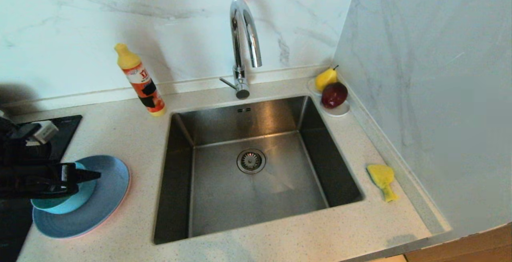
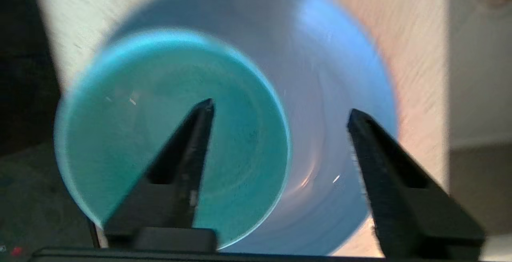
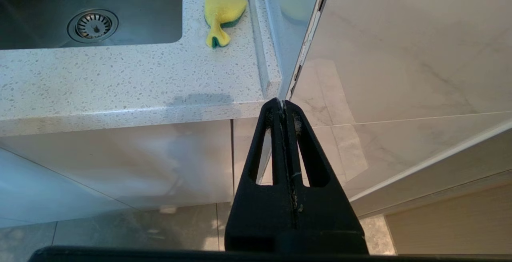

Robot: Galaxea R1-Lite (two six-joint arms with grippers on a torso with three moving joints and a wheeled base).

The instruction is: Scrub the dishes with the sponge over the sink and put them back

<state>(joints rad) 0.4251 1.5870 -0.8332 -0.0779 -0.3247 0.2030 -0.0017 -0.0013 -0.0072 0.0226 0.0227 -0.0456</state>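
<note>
The left claw [image 2: 280, 112] is seen over the stack of dishes near the left edge of the counter [image 1: 132, 134]. Its two black fingers [image 2: 192, 146] are spread wide apart, and nothing is held between them. One finger is seen over the small teal bowl [image 2: 132, 134], the other over the blue plate [image 2: 328, 74].

The bowl is set on the blue plate, toward the plate's left side. A thin pink rim is seen under the blue plate in the head view, so a pink plate [image 1: 102, 225] is stacked below it.

The sink [image 1: 256, 166] is set in the middle of the counter, with its round drain [image 1: 251, 161] in the floor of the basin and the tap [image 1: 243, 46] at the back edge.

The sponge [image 1: 382, 180] is laid flat on the counter by the right edge, just beside the sink and well apart from the dishes.

A soap bottle [image 1: 141, 81] is stood near the back edge, left of the tap. A pear [image 1: 326, 79] and a red apple [image 1: 334, 95] are kept on a white saucer [image 1: 340, 112] in the back right corner.

The right claw [image 3: 284, 104] is parked higher than the counter, just out past the front edge of the counter at its right end, with its fingers pressed together and nothing held.
</note>
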